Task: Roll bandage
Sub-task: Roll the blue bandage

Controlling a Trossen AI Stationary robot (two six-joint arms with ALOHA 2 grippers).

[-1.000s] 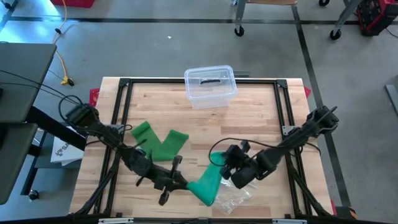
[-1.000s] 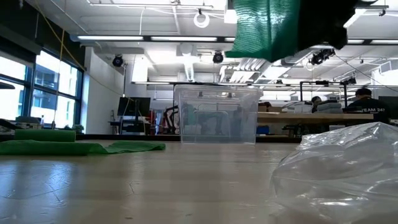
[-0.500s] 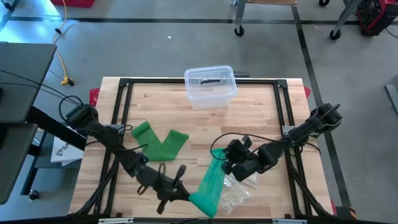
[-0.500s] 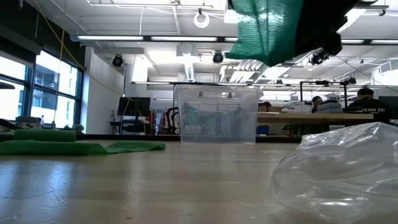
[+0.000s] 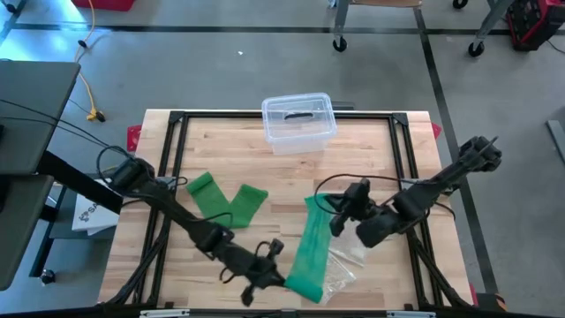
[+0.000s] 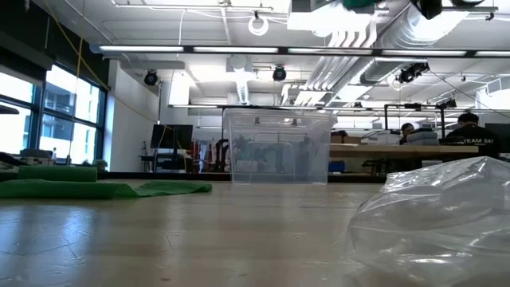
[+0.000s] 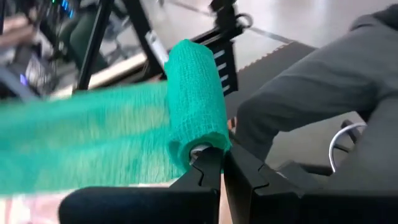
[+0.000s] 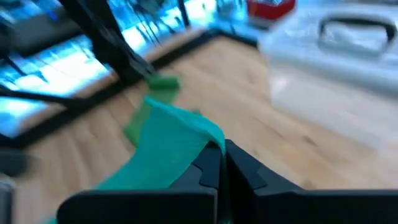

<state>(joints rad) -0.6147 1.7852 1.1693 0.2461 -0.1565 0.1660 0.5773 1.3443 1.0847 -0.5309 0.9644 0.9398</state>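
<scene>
High view, clear lidded bin (image 5: 298, 122), contents unclear

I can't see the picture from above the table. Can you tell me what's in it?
Two robot arms stretch a green bandage between them, the left claw pinching its rolled end and the right claw the other. Another green bandage and a clear lidded box sit on the wooden table.

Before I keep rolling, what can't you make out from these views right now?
- Low view: both grippers and the held bandage are cut off by the top edge.
- Right wrist view: motion blur hides details in the background.
- High view: clear bag contents too small.
</scene>
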